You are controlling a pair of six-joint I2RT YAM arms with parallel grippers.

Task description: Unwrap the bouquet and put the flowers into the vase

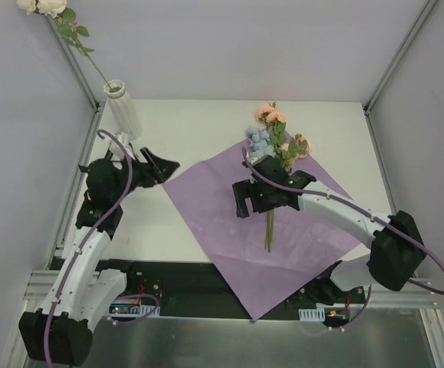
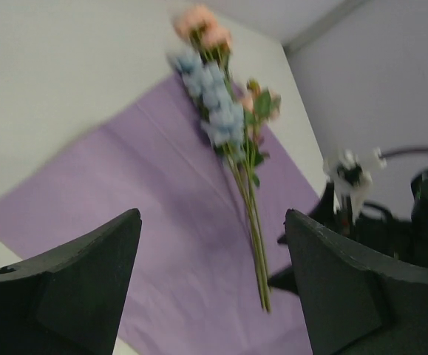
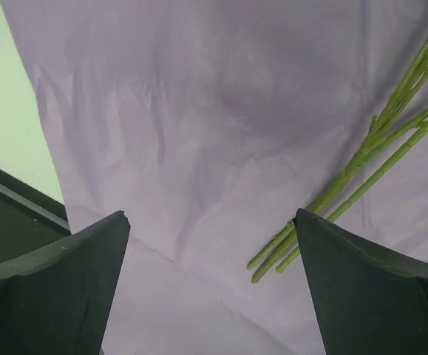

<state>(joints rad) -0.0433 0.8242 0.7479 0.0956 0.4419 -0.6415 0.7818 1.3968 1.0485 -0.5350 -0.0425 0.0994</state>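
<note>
**A:** What stage does the figure show?

**B:** The unwrapping appears complete. The purple paper sheet lies flat and open on the white table. The peach-pink and pale blue artificial flowers lie loose across it, green stems pointing toward the arm bases.

**A:** And the vessel?

**B:** The white ribbed bottle-like vase stands upright near the table's far left corner, off the sheet. One white-bloomed artificial stem already stands in its mouth, leaning left.

**A:** How do the grippers stand?

**B:** The left gripper sits just beside the vase, fingers apart, with nothing between them. The right gripper hangs over the stems on the sheet with its fingers spread wide. The stems lie toward one finger and are not clasped.

**A:** What is left to do?

**B:** By this reading, one flower is placed. The rest, well apart from the vase, are yet to be lifted, carried across and set into its narrow mouth.
</note>
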